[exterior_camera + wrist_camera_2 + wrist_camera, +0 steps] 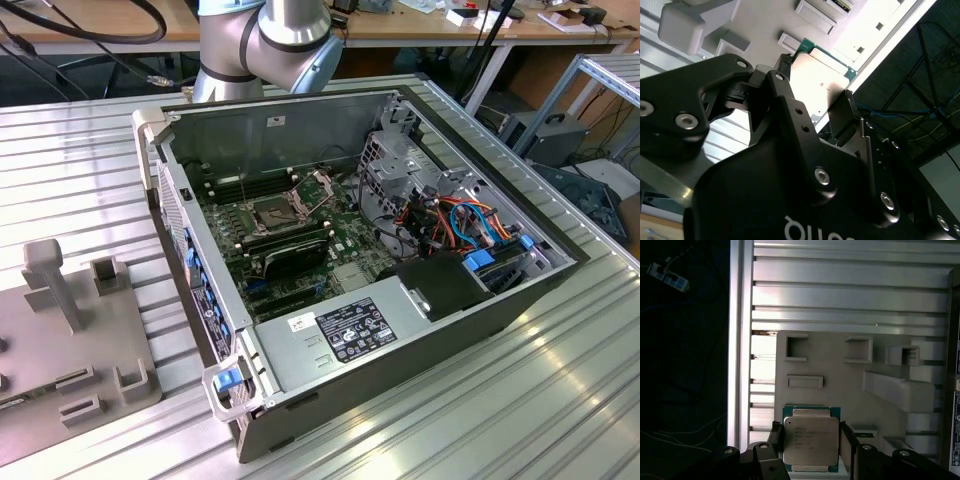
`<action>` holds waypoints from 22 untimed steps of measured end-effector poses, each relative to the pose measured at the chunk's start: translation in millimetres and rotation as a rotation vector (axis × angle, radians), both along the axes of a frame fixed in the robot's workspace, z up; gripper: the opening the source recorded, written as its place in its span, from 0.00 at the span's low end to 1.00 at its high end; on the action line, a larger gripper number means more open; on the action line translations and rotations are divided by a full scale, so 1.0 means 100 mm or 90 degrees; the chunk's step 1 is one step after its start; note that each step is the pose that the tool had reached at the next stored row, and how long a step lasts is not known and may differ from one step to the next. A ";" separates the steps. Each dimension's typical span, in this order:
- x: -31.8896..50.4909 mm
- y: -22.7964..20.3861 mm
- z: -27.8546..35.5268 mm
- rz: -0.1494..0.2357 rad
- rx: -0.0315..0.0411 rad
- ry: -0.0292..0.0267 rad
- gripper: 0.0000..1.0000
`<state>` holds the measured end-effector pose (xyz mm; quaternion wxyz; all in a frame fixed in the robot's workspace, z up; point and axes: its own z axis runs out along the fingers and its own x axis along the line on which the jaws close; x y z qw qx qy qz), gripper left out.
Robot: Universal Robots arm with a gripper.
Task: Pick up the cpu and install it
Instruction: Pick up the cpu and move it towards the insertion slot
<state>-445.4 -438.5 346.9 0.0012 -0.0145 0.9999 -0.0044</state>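
The gripper seems clamped on the cpu by opposite edges, over the grey tray at nine o'clock from the case. Pick-up is in hand; installing calls for squaring it to the socket.

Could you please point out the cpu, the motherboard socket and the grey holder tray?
cpu (810, 440): first wrist view, metal lid centre.
socket (272, 211): exterior view, its dark centre.
grey tray (840, 385): first wrist view, bare flat surface.
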 end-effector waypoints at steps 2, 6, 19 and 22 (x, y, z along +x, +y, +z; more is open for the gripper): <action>0.000 0.000 0.000 0.000 0.0000 0.0000 0.55; 0.000 0.000 0.021 0.000 -0.0001 0.0001 0.55; 0.000 0.000 0.154 0.000 0.0001 -0.0001 0.55; 0.000 0.000 0.157 0.000 0.0000 0.0000 0.55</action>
